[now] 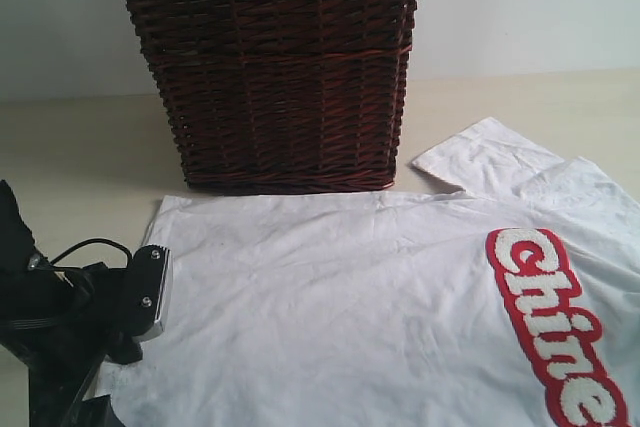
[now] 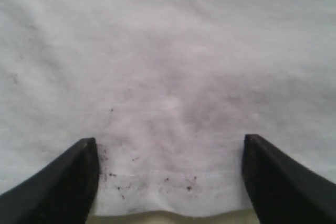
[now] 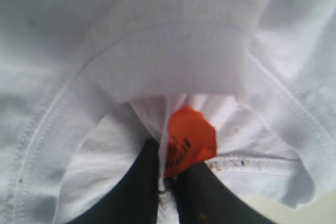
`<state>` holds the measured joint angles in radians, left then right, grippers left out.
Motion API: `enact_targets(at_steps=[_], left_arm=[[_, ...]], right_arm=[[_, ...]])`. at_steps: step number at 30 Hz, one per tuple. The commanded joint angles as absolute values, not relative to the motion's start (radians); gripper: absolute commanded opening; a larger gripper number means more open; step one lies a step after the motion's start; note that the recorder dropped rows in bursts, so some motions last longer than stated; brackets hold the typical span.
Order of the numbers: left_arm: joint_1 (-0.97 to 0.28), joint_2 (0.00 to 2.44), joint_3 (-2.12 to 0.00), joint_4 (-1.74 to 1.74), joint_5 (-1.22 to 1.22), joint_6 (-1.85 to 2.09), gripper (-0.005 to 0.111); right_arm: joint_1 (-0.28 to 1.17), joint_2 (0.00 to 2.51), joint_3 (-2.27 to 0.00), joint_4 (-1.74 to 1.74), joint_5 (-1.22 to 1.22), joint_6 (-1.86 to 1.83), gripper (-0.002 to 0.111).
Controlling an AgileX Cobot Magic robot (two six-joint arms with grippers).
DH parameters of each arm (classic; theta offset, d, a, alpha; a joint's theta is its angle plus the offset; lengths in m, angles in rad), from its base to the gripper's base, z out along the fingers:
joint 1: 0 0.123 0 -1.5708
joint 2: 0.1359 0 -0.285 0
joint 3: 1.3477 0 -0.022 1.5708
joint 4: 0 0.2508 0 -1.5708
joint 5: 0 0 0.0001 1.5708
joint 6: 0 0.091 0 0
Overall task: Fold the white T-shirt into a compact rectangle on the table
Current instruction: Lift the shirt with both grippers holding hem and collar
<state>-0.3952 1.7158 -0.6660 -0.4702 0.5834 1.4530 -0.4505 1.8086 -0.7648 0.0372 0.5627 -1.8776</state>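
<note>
I'm working over a pale cream tabletop (image 1: 70, 147) that runs back to a plain bluish-white wall (image 1: 520, 7). A dark wicker basket (image 1: 275, 77) with a strip of white lining along its rim stands on the tabletop beyond the left fingers (image 2: 58, 187), its base just behind the far edge of the cloth; it is the one bulky thing near that arm's (image 1: 90, 307) reach. The white T-shirt (image 1: 350, 297) lies spread flat, one sleeve (image 1: 490, 157) angled out beside the basket and the red-outlined lettering (image 1: 555, 327) well away from the left fingers. In the left wrist view those fingers stand wide apart, one on each side of a stretch of hem (image 2: 168, 182) speckled with dark flecks, and a sliver of tabletop shows just past the hem. I cannot tell whether their tips touch the cloth. The right fingers (image 3: 131, 192) are pressed together on a pinch of shirt fabric at the neck, the orange tag (image 3: 189, 140) bunched right at their tips and the ribbed collar (image 3: 173, 61) arching just beyond.
</note>
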Motion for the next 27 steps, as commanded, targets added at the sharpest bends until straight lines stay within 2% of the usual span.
enact_targets(at_steps=[1, 11, 18, 21, 27], left_arm=[[-0.400, 1.735, -0.659, -0.473, 0.589, 1.435, 0.070], [-0.400, 1.965, -0.666, -0.307, 0.505, 1.243, 0.070], [-0.400, 1.973, -0.677, -0.299, 0.514, 1.204, 0.068], [-0.400, 1.973, -0.674, -0.293, 0.513, 1.200, 0.056], [-0.400, 1.973, -0.674, -0.277, 0.519, 1.191, 0.008]], right_arm=[[-0.454, 1.862, -0.735, 0.000, 0.535, -1.872, 0.000], [-0.454, 1.862, -0.735, 0.000, 0.535, -1.852, 0.000], [-0.454, 1.862, -0.735, 0.000, 0.535, -1.845, 0.000], [-0.454, 1.849, -0.735, 0.000, 0.535, -1.845, 0.000], [-0.454, 1.792, -0.735, 0.000, 0.522, -1.845, 0.000]])
